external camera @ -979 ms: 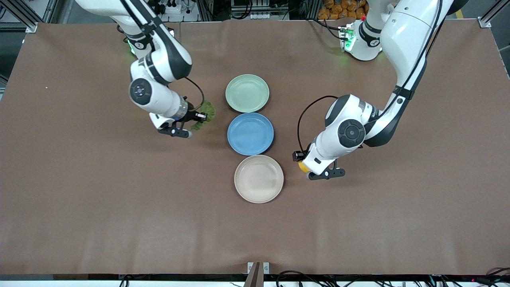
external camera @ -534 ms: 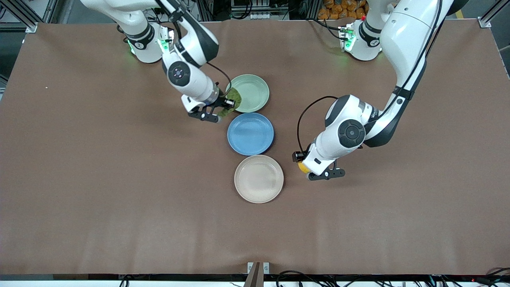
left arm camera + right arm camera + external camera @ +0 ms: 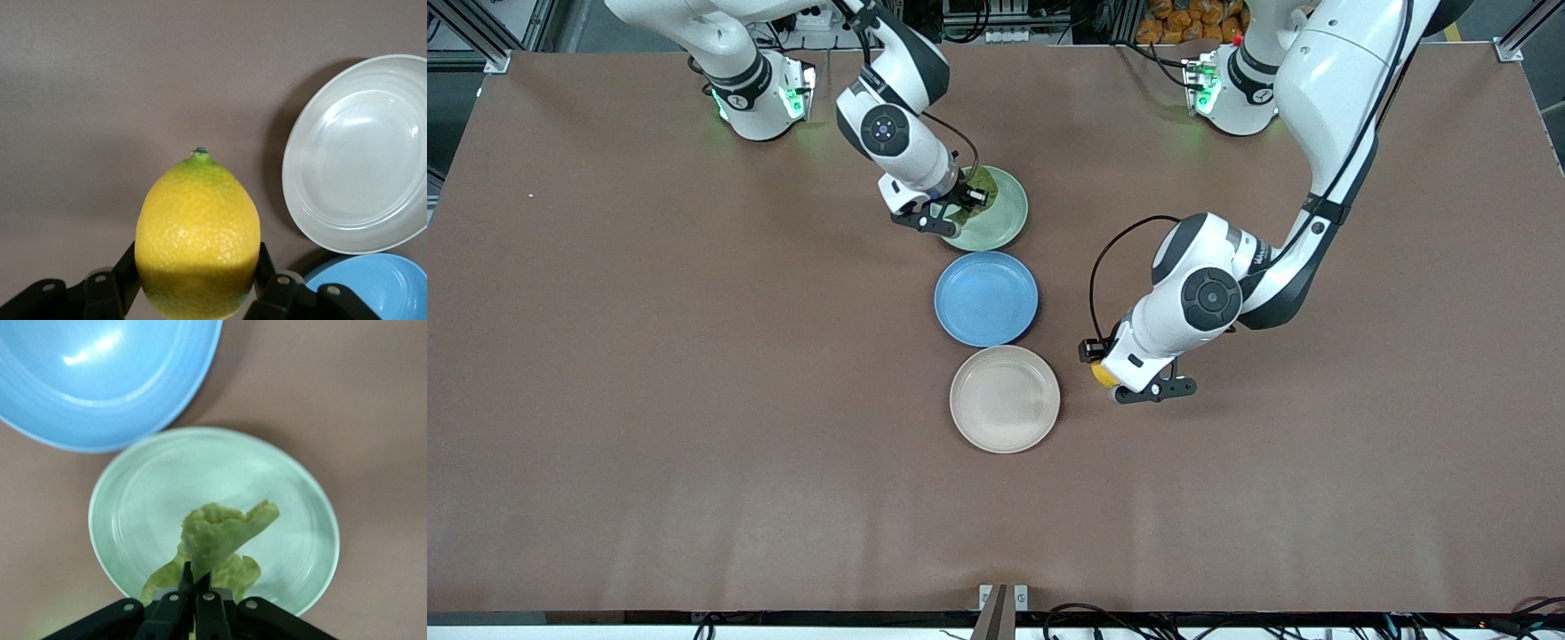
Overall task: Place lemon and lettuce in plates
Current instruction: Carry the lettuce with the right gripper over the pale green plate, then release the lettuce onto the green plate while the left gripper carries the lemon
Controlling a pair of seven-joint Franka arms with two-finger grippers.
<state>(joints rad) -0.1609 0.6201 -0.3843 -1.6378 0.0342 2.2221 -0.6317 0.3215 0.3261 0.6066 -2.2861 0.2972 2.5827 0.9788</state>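
**A:** Where did the right pincer (image 3: 965,206) stand?

**B:** It hung over the mint plate (image 3: 1009,222), its fingers pressed together on the lettuce (image 3: 217,543). The leaf dangled above the plate's middle, not yet resting in it. Held there, it would likely fall inside the rim once let go.

**A:** And the left pincer (image 3: 1100,372)?

**B:** It pinched the lemon (image 3: 197,241) from both sides, green tip pointing away from the wrist. It was over bare table (image 3: 649,400), just beside the beige plate (image 3: 1005,399), toward the left arm's end. How high above the table the fruit hung could not be told.

**A:** Why grip the lemon across its belly?

**B:** Probably because the fruit is round and slick; a squeeze at the widest part keeps it from slipping out.

**A:** What of the blue plate (image 3: 986,298)?

**B:** It lay empty between the other two, and the task had no use for it.

**A:** So neither item was placed?

**B:** Neither. The lettuce looked closest to release; the lemon needed a short carry over the beige plate.
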